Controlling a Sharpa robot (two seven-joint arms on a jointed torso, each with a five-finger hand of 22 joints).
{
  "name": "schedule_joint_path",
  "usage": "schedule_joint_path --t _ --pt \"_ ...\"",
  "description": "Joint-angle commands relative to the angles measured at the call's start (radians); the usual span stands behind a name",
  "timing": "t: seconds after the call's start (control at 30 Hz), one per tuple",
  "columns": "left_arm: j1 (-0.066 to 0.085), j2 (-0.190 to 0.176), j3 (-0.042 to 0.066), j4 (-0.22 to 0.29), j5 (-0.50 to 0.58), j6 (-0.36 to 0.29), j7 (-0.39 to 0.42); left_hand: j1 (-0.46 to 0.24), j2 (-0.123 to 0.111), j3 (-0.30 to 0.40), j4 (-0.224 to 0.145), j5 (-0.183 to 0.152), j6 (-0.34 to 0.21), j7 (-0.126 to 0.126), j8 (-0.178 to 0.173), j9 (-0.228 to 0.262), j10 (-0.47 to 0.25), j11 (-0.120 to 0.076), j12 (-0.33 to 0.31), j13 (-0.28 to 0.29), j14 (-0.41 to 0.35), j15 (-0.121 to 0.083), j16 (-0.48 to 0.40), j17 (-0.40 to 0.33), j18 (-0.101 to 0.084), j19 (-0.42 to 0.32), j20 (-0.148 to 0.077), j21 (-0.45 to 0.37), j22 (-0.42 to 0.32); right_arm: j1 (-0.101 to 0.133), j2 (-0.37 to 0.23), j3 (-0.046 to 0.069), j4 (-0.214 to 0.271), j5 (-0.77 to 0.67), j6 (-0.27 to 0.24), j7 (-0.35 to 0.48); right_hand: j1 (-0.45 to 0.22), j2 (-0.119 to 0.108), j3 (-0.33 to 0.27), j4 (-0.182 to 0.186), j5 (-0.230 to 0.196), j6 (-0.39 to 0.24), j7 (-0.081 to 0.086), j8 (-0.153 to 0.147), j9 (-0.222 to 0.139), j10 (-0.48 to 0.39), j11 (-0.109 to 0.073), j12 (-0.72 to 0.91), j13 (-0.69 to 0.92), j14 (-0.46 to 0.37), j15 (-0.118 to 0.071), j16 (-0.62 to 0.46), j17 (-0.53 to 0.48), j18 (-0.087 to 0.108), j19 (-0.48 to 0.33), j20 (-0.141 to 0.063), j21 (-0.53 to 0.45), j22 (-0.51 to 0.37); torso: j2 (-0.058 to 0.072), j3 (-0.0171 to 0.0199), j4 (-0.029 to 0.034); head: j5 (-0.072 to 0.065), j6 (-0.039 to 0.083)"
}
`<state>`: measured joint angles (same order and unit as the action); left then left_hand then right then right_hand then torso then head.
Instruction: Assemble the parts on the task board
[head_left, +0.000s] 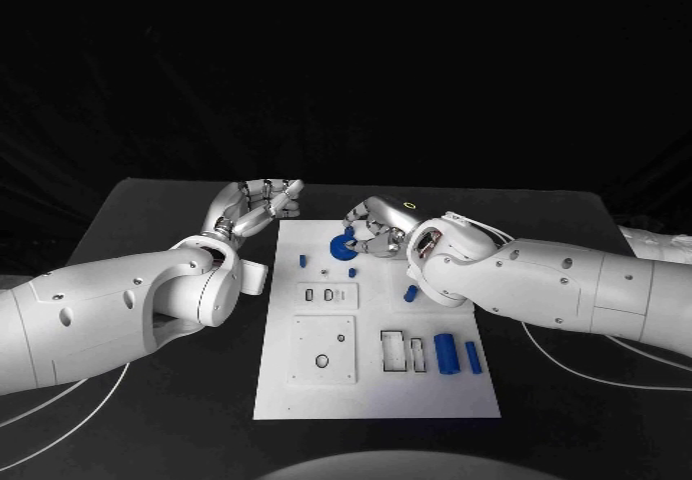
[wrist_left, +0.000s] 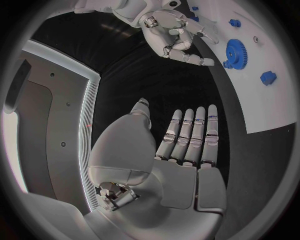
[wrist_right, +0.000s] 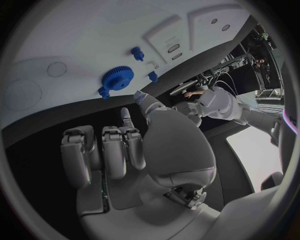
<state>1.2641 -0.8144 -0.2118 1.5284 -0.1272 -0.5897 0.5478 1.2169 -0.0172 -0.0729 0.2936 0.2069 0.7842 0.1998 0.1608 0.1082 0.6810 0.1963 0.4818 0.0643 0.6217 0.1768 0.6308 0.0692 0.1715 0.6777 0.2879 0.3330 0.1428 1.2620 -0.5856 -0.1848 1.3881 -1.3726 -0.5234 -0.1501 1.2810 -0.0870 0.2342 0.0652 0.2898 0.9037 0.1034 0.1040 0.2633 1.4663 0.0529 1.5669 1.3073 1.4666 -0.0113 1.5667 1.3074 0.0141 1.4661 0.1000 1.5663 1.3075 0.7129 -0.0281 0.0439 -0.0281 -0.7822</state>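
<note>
Black table (head_left: 173, 400), dark room. My left hand (head_left: 257, 207) half open, fingers together, holding nothing, just off the board (head_left: 375, 400). Right hand (head_left: 378, 228) curled, empty, beside the gear (head_left: 343, 248); other parts (head_left: 459, 354) nearer me.

task board (head_left: 378, 390): smooth matt white plastic, by the look of it
gear (wrist_right: 117, 77): blue plastic, toothed rim, just past the right hand's fingers (wrist_right: 109, 150)
fingers: silvery metal, slight sheen
table (head_left: 159, 230): matt black
</note>
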Motion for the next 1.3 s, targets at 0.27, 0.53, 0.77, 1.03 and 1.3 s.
schedule_joint_path --t 0.27,0.53,0.77,1.03,1.3 --pt "0.001 0.01 0.001 -0.009 0.0 0.008 0.012 0.003 0.008 -0.002 -0.001 0.005 -0.006 0.035 0.001 0.001 0.009 -0.002 -0.003 0.0 -0.004 0.0 -0.003 0.001 0.007 -0.005 -0.001 -0.007 -0.001 0.053 -0.186 -0.001 0.098 0.249 -0.065 0.177 -0.033 0.015 -0.017 0.038 -0.09 0.058 -0.015 0.0 -0.006 0.105 -0.021 0.004 0.263 0.104 -0.014 0.004 0.263 -0.014 0.105 -0.011 0.004 0.263 -0.006 -0.0004 -0.0032 -0.011 0.004" --pt "-0.002 0.024 0.0 -0.031 0.0 0.016 0.015 0.004 0.008 -0.003 -0.001 0.005 -0.006 0.035 0.002 0.001 0.009 -0.002 -0.004 0.0 -0.003 0.0 -0.003 0.001 0.007 -0.005 -0.001 -0.007 -0.001 0.039 -0.34 -0.005 0.121 0.452 0.008 0.286 -0.01 0.021 -0.025 0.043 -0.129 0.032 -0.024 -0.03 -0.026 0.105 -0.037 0.004 0.263 0.104 -0.021 0.004 0.263 -0.014 0.105 -0.018 0.004 0.263 -0.006 0.0099 -0.0144 -0.05 0.009" --pt "-0.014 0.031 0.0 -0.047 0.0 0.022 0.017 0.004 0.009 -0.003 -0.001 0.005 -0.007 0.035 0.001 0.001 0.009 -0.002 -0.004 0.0 -0.004 0.0 -0.004 0.001 0.007 -0.005 -0.001 -0.007 -0.001 0.017 -0.391 -0.008 0.104 0.467 0.029 0.293 0.002 0.02 -0.031 0.042 -0.124 0.015 -0.036 -0.04 -0.037 0.105 -0.043 0.004 0.263 0.104 -0.026 0.004 0.263 -0.014 0.105 -0.022 0.004 0.263 -0.009 0.0215 -0.0211 -0.098 0.011" --pt "-0.023 0.036 0.0 -0.056 0.0 0.026 0.018 0.004 0.009 -0.003 -0.001 0.005 -0.007 0.035 0.001 0.001 0.009 -0.001 -0.005 0.0 -0.004 0.0 -0.004 0.001 0.007 -0.005 -0.001 -0.007 -0.002 -0.021 -0.383 -0.009 0.058 0.396 0.035 0.231 0.019 0.02 -0.038 0.039 -0.121 -0.013 -0.048 -0.042 -0.052 0.105 -0.051 0.004 0.263 0.104 -0.034 0.004 0.263 -0.014 0.105 -0.029 0.004 0.263 -0.011 0.0242 -0.0226 -0.108 0.01" --pt "-0.025 0.034 0.0 -0.056 0.0 0.026 0.018 0.004 0.009 -0.003 -0.001 0.005 -0.007 0.035 0.001 0.001 0.009 -0.001 -0.005 0.0 -0.004 0.0 -0.004 0.001 0.007 -0.005 -0.001 -0.007 -0.002 -0.046 -0.345 -0.009 0.004 0.359 0.046 0.19 0.041 0.023 -0.037 0.029 -0.13 -0.024 -0.056 -0.041 -0.06 0.105 -0.055 0.004 0.263 0.104 -0.039 0.004 0.263 -0.014 0.105 -0.034 0.004 0.263 -0.01 0.0203 -0.0196 -0.11 0.009"
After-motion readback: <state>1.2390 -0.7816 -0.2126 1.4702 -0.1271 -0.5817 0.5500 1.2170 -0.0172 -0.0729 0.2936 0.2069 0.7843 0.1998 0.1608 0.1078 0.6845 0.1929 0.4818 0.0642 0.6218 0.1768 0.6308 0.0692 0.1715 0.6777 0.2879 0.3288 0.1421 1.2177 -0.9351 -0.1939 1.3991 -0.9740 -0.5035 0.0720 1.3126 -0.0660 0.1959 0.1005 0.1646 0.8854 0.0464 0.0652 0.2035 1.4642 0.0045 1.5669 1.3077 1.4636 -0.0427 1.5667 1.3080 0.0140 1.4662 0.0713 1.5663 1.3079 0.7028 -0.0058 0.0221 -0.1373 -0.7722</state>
